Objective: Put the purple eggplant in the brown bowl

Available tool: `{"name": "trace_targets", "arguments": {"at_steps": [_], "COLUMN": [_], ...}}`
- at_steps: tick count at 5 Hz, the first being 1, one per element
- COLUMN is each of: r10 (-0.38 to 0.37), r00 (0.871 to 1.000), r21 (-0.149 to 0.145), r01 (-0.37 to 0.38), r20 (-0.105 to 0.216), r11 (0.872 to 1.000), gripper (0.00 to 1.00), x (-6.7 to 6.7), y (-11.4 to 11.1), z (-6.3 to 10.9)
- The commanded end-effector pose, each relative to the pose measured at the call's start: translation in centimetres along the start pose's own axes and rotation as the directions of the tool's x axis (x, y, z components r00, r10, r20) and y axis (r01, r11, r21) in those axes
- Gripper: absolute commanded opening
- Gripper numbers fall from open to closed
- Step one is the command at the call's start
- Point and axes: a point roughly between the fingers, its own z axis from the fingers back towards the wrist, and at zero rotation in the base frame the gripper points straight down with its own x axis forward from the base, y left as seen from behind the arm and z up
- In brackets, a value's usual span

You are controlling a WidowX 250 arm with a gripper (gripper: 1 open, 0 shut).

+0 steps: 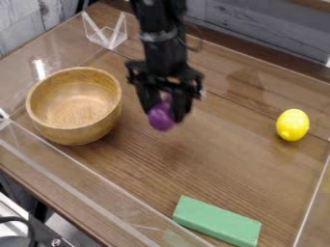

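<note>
A black robot arm reaches down over a wooden table (245, 183), its claw (161, 104) pointing straight at the surface and pinching a purple eggplant (160, 117) between its two dark fingers (139, 96). The eggplant hangs upright in the grip, its rounded lower end showing below the fingertips and clear of the tabletop. The claw and its load sit just to the right of a brown bowl (75, 104), close to the rim but not over it. The round wooden bowl stands on the left side of the table with nothing visible inside. A yellow lemon (292, 124) lies well apart at the right edge, and a green block (217, 221) rests flat near the front. A low clear plastic wall (52, 183) runs round the working area, and a small clear plastic stand (106, 32) sits at the back, behind the arm. Grey boards fill the background beyond the table.
</note>
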Motion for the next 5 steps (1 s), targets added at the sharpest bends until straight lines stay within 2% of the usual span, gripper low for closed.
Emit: {"name": "trace_targets", "arguments": {"at_steps": [1,2,3,5], "r10": [0.009,0.036,0.04,0.028], "r00": [0.996,0.995,0.996,0.998], "r21": [0.014,0.033,0.05,0.074], "r01": [-0.01,-0.039,-0.044,-0.032], "r20": [0.085,0.093,0.085,0.055], "r11": [1.0,0.999,0.998,0.997], "gripper": [0.0,0.0,0.0,0.0], "x": [1.6,2.3,1.4,-2.1], "y": [3.0,6.5,8.1,9.8], "z": [3.2,4.1,3.9,2.7]}}
